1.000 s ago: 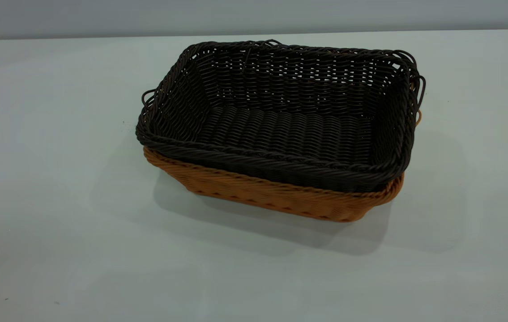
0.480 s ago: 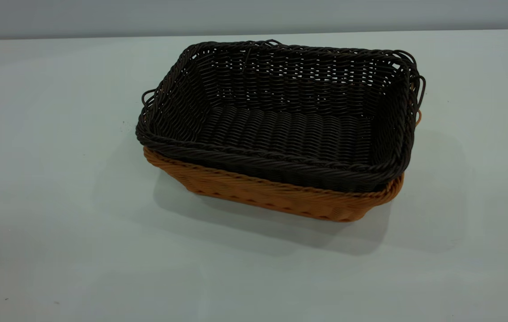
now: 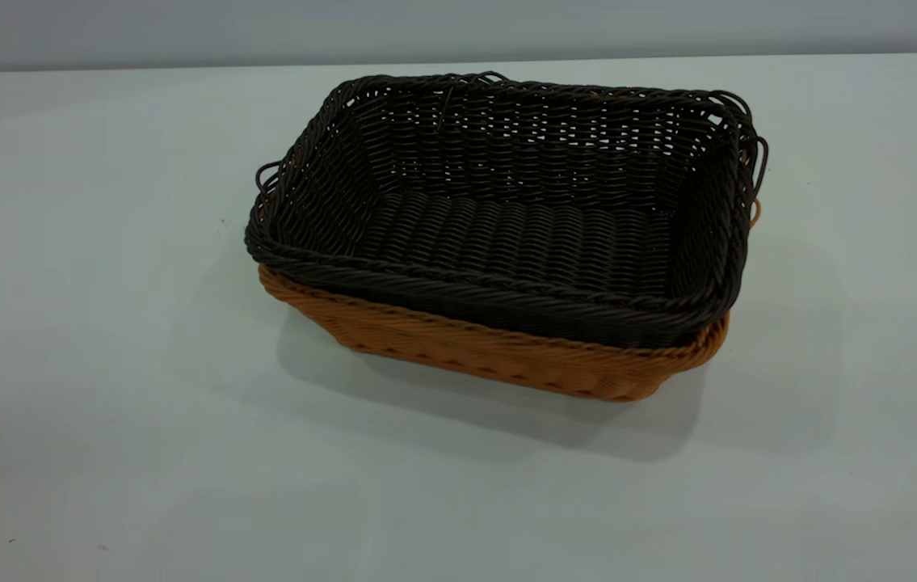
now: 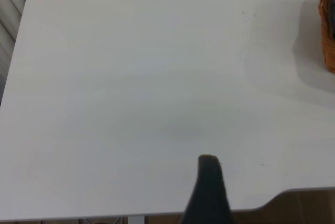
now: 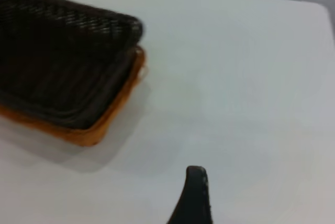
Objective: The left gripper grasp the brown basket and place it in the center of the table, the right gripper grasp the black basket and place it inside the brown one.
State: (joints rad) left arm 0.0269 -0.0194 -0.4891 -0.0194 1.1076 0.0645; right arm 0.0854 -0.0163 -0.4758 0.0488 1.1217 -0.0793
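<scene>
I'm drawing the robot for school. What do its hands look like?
Very little shows. The exterior view has no arms in it. In each wrist view, one dark finger pokes in: the left end effector shows a black, tapered, round-tipped finger, and the right end effector shows a similar black, slightly curved one. No cables, markings or lights can be seen.

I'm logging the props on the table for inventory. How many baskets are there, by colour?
Black basket: 1, nested inside the brown one
Brown basket: 1, standing on the table
Total: 2 baskets
</scene>
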